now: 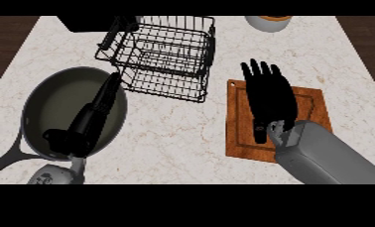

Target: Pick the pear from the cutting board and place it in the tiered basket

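On the speckled pale stone counter (176, 137), seen from the head view, a square brown wooden cutting board (245, 139) lies toward four o'clock from the middle, and the robot's black right hand (270, 97) is spread flat above it, palm down, fingers straight and fanned toward twelve o'clock, released rather than clenched. Its grey forearm (322, 159) enters from five o'clock. The hand covers the middle of the board, and the pear is not visible; whether it lies hidden beneath the palm cannot be told. At about eleven o'clock from the board, near it but apart, stands the black wire tiered basket (164, 55), tilted slightly, with nothing visible inside its mesh. At eight o'clock sits a round grey frying pan (51, 102), its handle running off toward seven o'clock. Over the pan hangs the black left hand (84, 127), fingers pointing up toward one o'clock; whether they are relaxed or curled is unclear. At one o'clock near the far edge stands a pale round cup (269, 23), and at eleven o'clock a dark box-shaped object (88, 23).
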You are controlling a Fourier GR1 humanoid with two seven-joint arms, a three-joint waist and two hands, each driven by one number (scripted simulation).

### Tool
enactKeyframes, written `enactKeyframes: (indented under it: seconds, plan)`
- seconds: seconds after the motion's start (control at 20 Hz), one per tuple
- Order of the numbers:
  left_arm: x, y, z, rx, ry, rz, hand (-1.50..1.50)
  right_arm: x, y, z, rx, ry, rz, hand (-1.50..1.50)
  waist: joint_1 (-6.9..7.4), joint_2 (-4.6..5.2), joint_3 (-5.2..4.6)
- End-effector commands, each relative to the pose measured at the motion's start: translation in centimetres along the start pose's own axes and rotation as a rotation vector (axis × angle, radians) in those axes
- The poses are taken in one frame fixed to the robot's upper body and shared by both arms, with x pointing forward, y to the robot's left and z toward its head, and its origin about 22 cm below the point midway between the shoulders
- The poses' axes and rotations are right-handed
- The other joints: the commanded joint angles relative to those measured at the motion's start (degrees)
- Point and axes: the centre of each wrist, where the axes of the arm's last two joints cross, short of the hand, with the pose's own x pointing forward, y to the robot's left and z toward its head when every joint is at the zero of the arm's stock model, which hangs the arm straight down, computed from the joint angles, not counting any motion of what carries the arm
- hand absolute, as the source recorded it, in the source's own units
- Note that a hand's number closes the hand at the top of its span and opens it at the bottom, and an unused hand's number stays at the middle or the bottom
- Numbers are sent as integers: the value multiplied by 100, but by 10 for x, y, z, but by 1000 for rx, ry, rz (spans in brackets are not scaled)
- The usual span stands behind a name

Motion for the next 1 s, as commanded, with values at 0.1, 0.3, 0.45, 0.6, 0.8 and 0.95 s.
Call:
enactKeyframes:
  seconds: [0.1,0.3,0.45,0.6,0.8,0.95]
  plan:
    - [-19,7,-7,1,72,12,0,9,23,-16,53,115,5,-150,56,90,-74]
    - [-24,-12,3,-9,78,3,0,-13,43,-21,61,87,-30,-150,48,77,-70]
    - [-24,-6,-2,-7,89,13,0,-18,51,-26,55,134,-20,-150,44,81,-71]
    - [-23,9,8,-3,70,3,0,-19,57,-27,65,178,-21,-150,57,72,-72]
    - [-20,-1,4,-3,70,3,0,-35,55,-48,76,176,-41,-150,81,77,-71]
    - [-22,24,-4,-3,84,7,0,-37,66,-36,86,167,-47,-150,36,76,-72]
